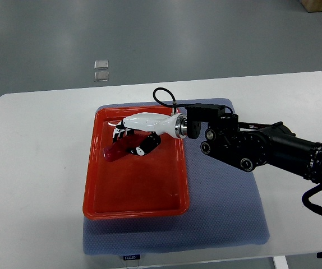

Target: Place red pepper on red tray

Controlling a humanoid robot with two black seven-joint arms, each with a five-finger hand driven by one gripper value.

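A long red pepper [118, 150] lies inside the red tray [133, 196], near the tray's upper left part. My right hand [132, 136], white with black fingers, reaches in from the right and sits over the pepper's right end. Its fingers curl around the pepper, with the thumb [147, 145] against its near side. The pepper's right end is hidden under the hand. The pepper seems to rest on the tray floor or just above it. The left arm does not show.
The tray rests on a blue-grey mat [222, 213] on a white table [32, 185]. My black right forearm [262, 147] crosses the mat at the right. Two small clear squares [100, 69] lie on the floor beyond the table.
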